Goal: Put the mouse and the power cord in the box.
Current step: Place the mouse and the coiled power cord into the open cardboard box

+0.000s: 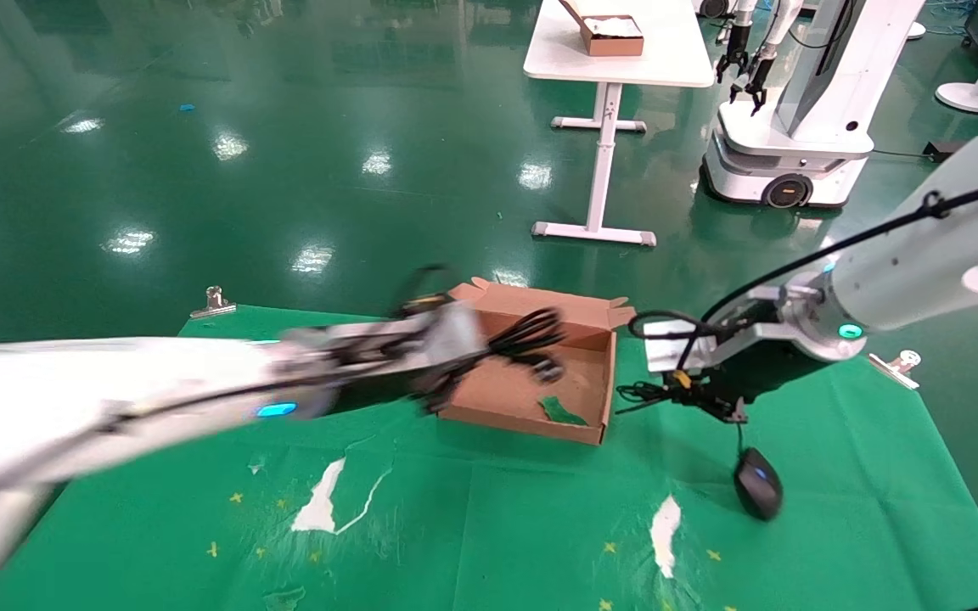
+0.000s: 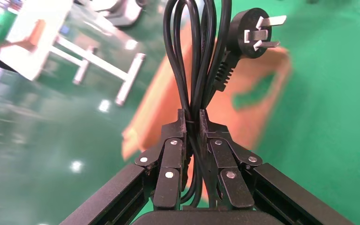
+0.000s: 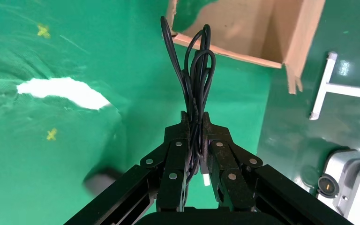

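Risk of snagging: cord (image 1: 527, 333) loops and plug (image 2: 254, 33) hanging loose over the box (image 1: 578, 339) rim, liable to catch the wall or flaps on release and spill out. Second risk: mouse (image 1: 758, 483) dangling by its thin cable (image 3: 194, 84), just above or touching the counter (image 1: 489, 526), right of the box; likely to swing or drag. Left gripper (image 2: 193, 123) jaws pressed together, pinching the cord bundle over the box's left part. Right gripper (image 3: 194, 124) jaws closed on the bundled cable, beside the box.
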You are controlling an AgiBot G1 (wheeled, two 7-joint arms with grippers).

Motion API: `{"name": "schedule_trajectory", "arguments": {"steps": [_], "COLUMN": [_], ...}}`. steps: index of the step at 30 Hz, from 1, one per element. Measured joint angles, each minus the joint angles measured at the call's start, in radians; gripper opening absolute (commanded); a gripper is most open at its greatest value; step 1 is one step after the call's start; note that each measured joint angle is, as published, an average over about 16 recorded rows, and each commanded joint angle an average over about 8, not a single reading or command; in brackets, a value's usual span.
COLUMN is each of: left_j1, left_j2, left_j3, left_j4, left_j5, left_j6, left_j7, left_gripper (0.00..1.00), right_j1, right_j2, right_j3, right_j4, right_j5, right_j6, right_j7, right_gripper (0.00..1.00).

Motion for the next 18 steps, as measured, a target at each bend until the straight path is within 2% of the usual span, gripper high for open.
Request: {"name": "schedule_trajectory", "arguments": {"steps": [5, 10, 18], "left_j1": [0.02, 0.018, -0.022], "left_j2": [0.12, 0.184, 0.196], "left_j3": [0.096, 0.221, 0.425], "left_j4": [0.079, 0.167, 0.256], "left_j5": [0.133, 0.206, 0.201], "left_j6": [-0.206, -0.371, -0.514], "left_j7": [0.009, 0.001, -0.074], "left_gripper": [0.0, 0.01, 0.98], "right_j1": [0.007, -0.006, -0.049], "right_j2": [0.06, 0.134, 0.221], "right_j3": [-0.008, -0.009, 0.0], "right_j4": [0.175, 0.388, 0.669], "right_j5": [-0.029, -0.052, -0.076], "right_j6": [-0.059, -0.122, -0.173], "right_j7": [0.114, 0.245, 0.416], "right_gripper": [0.0, 0.0, 0.0]}}
